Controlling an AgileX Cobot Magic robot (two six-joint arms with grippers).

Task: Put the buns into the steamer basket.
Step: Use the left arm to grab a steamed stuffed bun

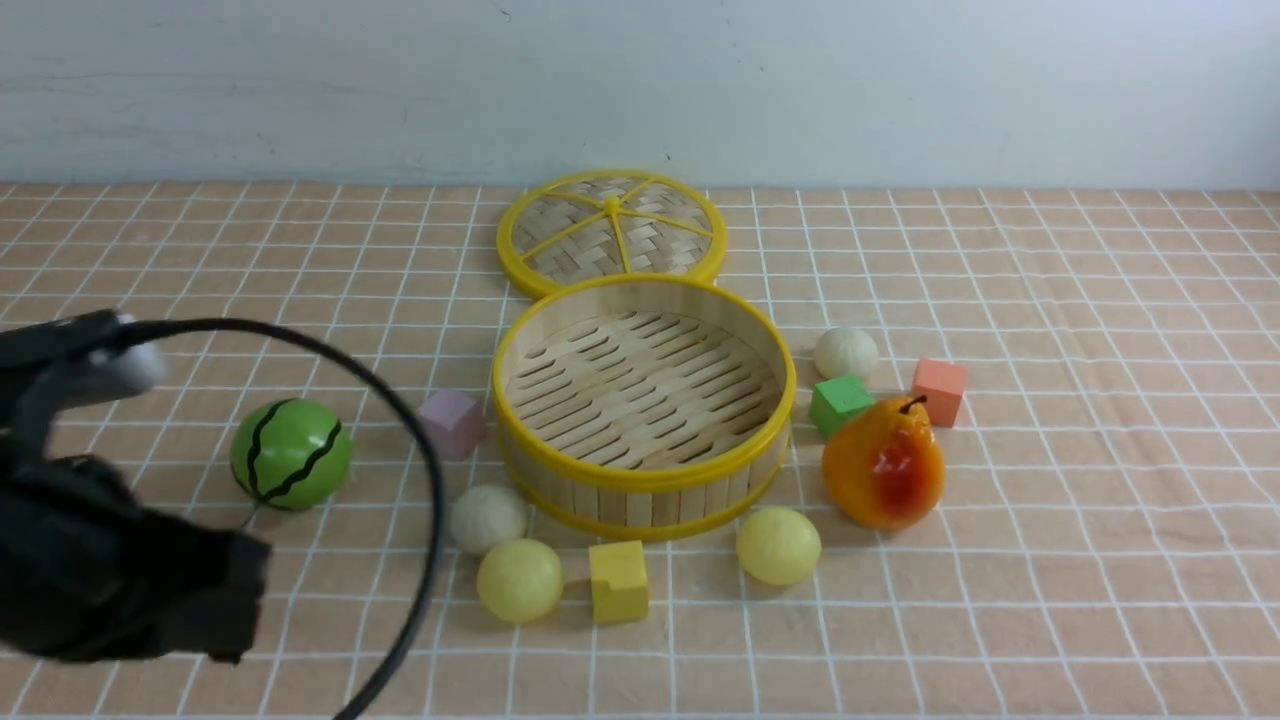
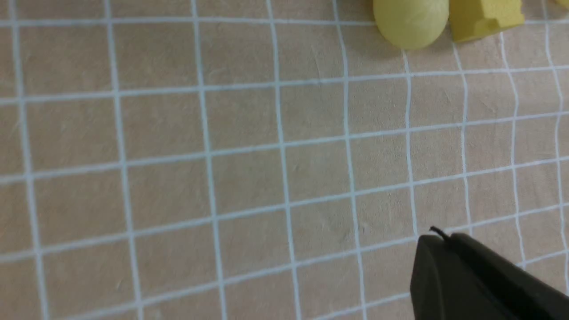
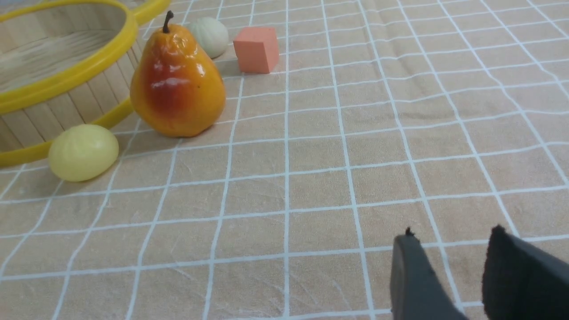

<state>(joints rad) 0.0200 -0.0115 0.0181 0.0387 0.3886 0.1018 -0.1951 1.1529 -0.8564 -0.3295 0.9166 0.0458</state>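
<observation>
Left gripper (image 2: 438,242) was shut on nothing, over bare cloth (image 2: 222,178), short of yellow bun (image 2: 410,22). Right gripper (image 3: 453,253) was open, empty. All four buns (image 1: 487,518) lay outside basket (image 1: 640,478); none inside. Risks: shut jaws nudging bun, sending it rolling; cube (image 2: 484,18) just beside it blocking a finger.

No text, label, brand, number or sign could be read in any view. The steamer basket (image 1: 640,480), the yellow cube (image 1: 618,580) and the checked tablecloth (image 1: 1000,600) showed only plain, unmarked surfaces.
</observation>
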